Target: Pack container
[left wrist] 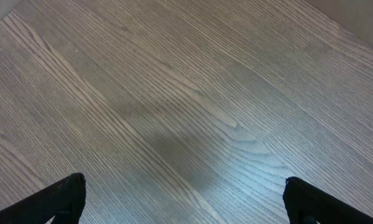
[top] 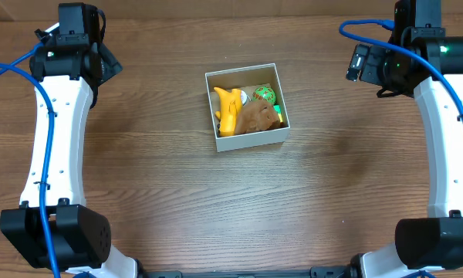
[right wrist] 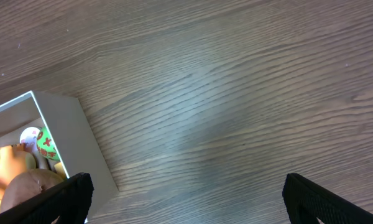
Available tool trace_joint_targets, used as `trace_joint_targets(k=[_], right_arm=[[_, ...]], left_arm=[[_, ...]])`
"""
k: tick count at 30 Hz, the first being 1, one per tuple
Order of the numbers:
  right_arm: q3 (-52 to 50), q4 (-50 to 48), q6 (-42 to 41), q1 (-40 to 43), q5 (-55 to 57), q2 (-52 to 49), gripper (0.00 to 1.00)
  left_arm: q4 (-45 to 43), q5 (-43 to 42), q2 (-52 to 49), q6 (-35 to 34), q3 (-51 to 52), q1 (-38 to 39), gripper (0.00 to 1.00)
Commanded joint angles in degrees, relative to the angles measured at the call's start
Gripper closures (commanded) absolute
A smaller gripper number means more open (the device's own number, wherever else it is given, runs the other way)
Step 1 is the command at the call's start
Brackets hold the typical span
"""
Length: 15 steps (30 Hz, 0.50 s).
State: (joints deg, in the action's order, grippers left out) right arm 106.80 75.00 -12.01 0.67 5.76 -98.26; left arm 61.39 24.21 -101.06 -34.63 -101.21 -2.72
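The left arm (top: 58, 131) and right arm (top: 447, 131) stretched forward, one on each side. The left gripper (left wrist: 183, 202) hung with its two fingers (left wrist: 65, 198) spread wide. The right gripper (right wrist: 186, 199) hung just as wide, its fingers (right wrist: 311, 198) well apart.

Brown wooden table (top: 177, 201), fine straight grain

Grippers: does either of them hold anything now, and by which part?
Nothing is held. The left gripper and the right gripper are both open above the table; the toys lie in the container.
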Motion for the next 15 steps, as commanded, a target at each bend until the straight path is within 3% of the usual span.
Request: trace_joint_targets(k=[1,15], right_arm=[[0.42,-0.28,-0.42,0.04,-0.04,0.11,0.0],[0.39,-0.31,-0.42,0.04,-0.04,0.11,0.0]], left_arm=[[0.11,-0.28,1.09,-1.16,-1.33,0.07,0.0],[0.11,-0.28,1.09,-1.18,-1.33,0.07,0.0]])
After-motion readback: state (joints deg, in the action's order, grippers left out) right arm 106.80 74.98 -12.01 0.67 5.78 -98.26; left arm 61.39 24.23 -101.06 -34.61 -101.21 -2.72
